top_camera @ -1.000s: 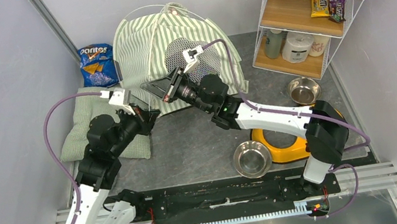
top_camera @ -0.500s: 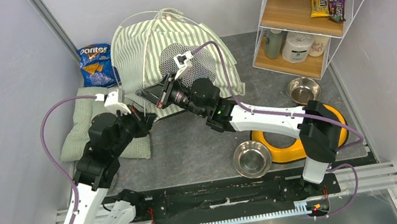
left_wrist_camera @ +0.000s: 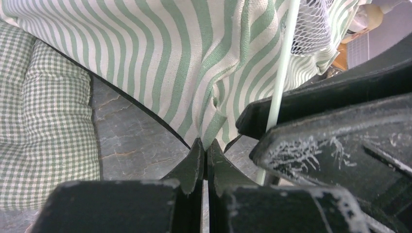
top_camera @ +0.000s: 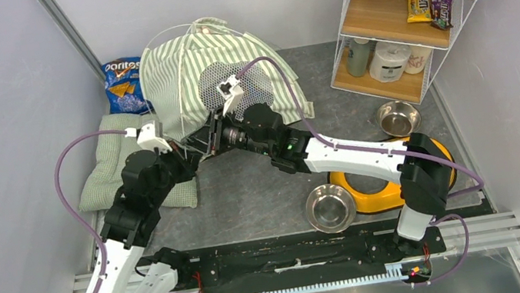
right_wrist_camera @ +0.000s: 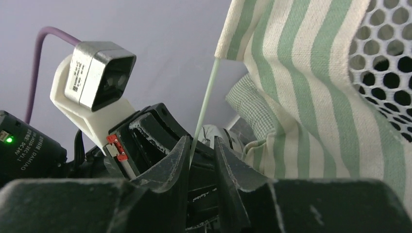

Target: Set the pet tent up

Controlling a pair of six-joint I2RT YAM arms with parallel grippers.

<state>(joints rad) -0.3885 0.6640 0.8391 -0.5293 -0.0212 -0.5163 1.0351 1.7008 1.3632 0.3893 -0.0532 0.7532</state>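
Observation:
The pet tent (top_camera: 186, 60), green-and-white striped with a white mesh panel, stands domed at the back, next to the pale green cushion (top_camera: 106, 165). My left gripper (top_camera: 192, 158) is at its front left bottom corner. In the left wrist view the left gripper (left_wrist_camera: 205, 145) is shut on the tent's striped hem (left_wrist_camera: 214, 121). My right gripper (top_camera: 203, 143) is right beside it. In the right wrist view the right gripper (right_wrist_camera: 202, 145) has its jaws a narrow gap apart. A thin pale pole (right_wrist_camera: 206, 92) from the tent's sleeve runs between them, against the left finger.
A Doritos bag (top_camera: 127, 85) lies by the left wall behind the cushion. A yellow double-bowl holder (top_camera: 373, 193) and two steel bowls (top_camera: 330, 207) (top_camera: 397, 118) sit at the right. A wire shelf (top_camera: 415, 10) stands at the back right.
Both grippers have moved down together. The tent's front corner and pole went with them, and the dome has shifted slightly left.

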